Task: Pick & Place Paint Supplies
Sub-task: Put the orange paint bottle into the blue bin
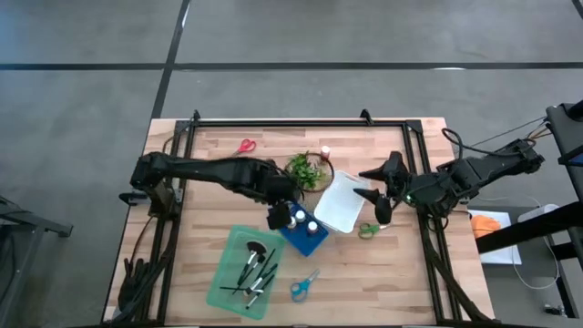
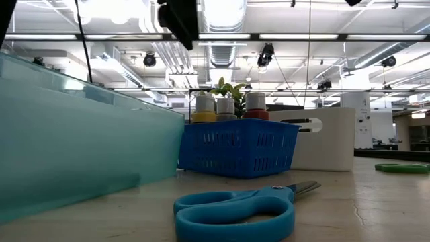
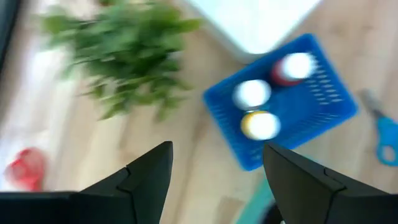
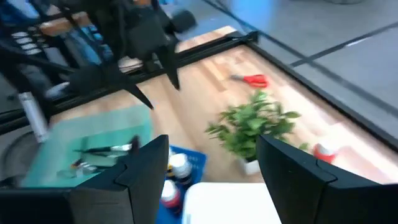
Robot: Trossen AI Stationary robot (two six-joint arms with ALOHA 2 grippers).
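Wooden tabletop (image 1: pixel 392 273) carries a blue basket (image 1: pixel 303 233) with three paint bottles (image 2: pixel 226 106); beside it a green tray (image 1: pixel 230 273) holds dark brushes (image 1: pixel 254 271), too tangled to count. Three scissors lie apart: blue (image 1: pixel 304 285) near the basket, green (image 1: pixel 368 230) partly hidden beyond the white bin (image 1: pixel 339 205), red (image 1: pixel 245 146) far off. Left tool (image 1: pixel 279 217) hangs spread just beside the basket, right tool (image 1: pixel 381 202) spread past the bin, both empty.

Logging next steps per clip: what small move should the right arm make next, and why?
Probably move the open right gripper toward the paint bottle by the plant; it stands loose on the table, outside any container. The left gripper hovers open over the blue basket.
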